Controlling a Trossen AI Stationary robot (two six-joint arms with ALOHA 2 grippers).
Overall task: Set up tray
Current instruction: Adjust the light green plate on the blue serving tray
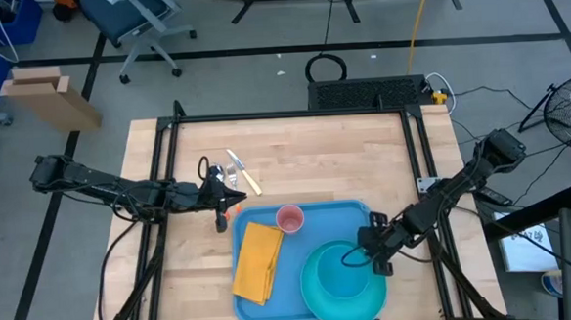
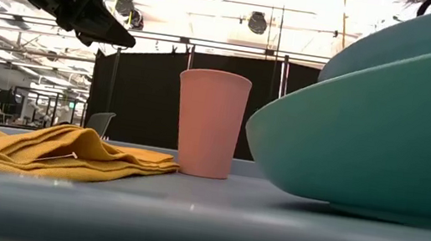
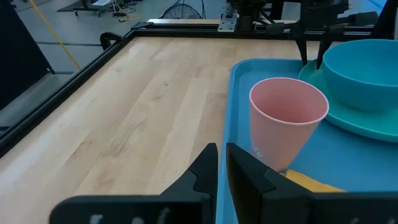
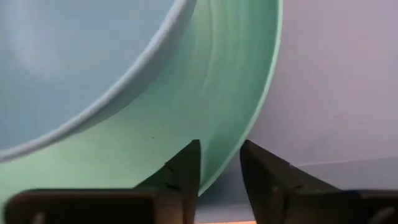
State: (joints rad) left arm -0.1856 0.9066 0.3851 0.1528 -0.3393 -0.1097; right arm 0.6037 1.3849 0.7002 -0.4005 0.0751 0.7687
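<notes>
The blue tray (image 1: 313,217) lies at the table's near middle. On it are a folded yellow napkin (image 1: 257,261), an upright pink cup (image 1: 290,219) and a teal plate (image 1: 315,294) carrying a teal bowl (image 3: 367,68). My right gripper (image 4: 221,168) is open and slants down over the plate's right rim (image 4: 249,134), one finger on either side of it; I cannot tell whether they touch it. My left gripper (image 3: 222,165) is shut and empty. It hovers above the table at the tray's far left corner, pointing toward the cup (image 3: 287,118).
Cutlery with a yellow handle (image 1: 242,174) lies on the bare wood beyond the tray's far left corner. A black metal frame (image 1: 293,114) borders the table. Open wood stretches across the far half of the table (image 3: 143,99).
</notes>
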